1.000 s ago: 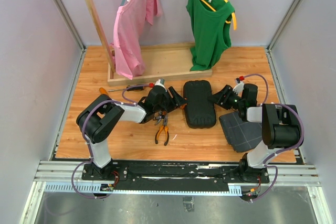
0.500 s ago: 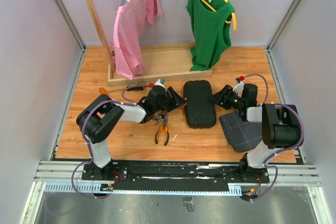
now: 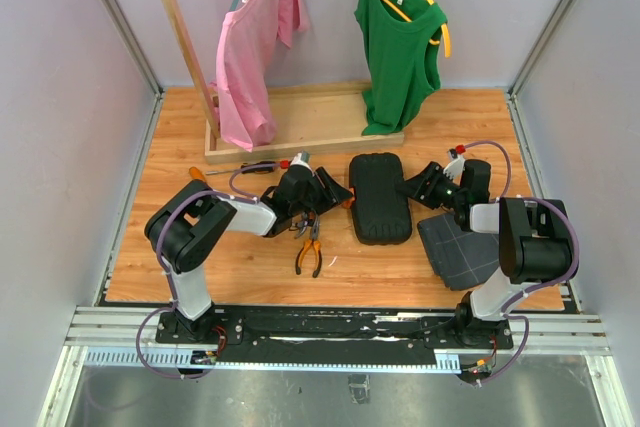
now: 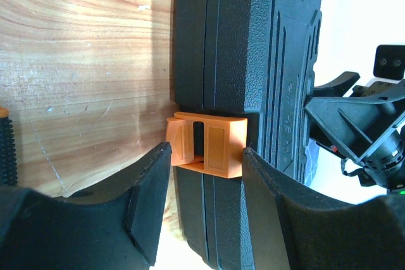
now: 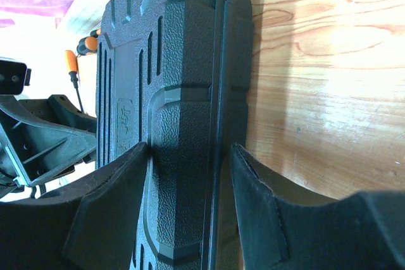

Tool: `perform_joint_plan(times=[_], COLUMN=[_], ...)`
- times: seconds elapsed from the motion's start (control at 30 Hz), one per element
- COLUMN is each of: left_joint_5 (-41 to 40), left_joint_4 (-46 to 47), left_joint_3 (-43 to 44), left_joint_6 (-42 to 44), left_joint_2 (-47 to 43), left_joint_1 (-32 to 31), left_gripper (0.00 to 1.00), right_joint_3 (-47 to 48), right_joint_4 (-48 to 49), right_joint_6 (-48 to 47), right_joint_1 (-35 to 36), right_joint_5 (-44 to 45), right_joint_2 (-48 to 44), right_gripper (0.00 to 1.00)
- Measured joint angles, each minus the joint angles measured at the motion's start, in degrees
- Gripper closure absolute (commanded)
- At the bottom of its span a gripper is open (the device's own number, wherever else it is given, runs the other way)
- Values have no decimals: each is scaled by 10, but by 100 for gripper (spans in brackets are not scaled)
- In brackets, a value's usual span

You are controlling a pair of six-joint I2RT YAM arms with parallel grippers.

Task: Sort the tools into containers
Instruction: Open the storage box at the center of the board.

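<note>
Top external shows where we're at: the black tool case lies flat and shut in the middle of the table. The left gripper is up against its left edge and the right gripper against its right edge. The orange-handled pliers sit loose on the wood just beside the left arm, and a screwdriver lies further back on the left, so as far as we can see nothing's sorted yet. From the left wrist, the fingers are spread apart with the little orange latch gripped between them. From the right wrist, that gripper is spread wide too, one finger over the ribbed lid and the other down by the wood, straddling the case's edge. We can't tell if it's actually pressing on the plastic. So we reckon the step in hand is getting the case open: right arm steadies, left arm works the latch. Next move, imo, needs the left fingers to flip that latch off the lid without shoving the whole case sideways, which is why the bracing matters. Only once the lid is up can anything go into the slots.
</note>
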Motion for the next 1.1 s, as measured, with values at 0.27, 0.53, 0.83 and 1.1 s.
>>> perform_joint_plan(times=[0.27,0.53,0.83,1.1], left_joint_5=[0,-3,-12,-26], left_joint_4=[10,14,4,-60], left_joint_3=[-8,-23,-34,-40], left_joint_6=[-2,-4,-3,34], left_joint_2=[-1,-7,-18,-68], left_joint_1=[3,13,18,18], left_gripper=[48,49,48,46], right_joint_3=[0,0,0,8], right_joint_4=[0,0,0,-26], right_joint_6=[0,0,0,-6], right_joint_1=[0,0,0,0], right_joint_5=[0,0,0,5], right_joint_2=[0,0,0,-8], right_gripper=[46,46,46,41])
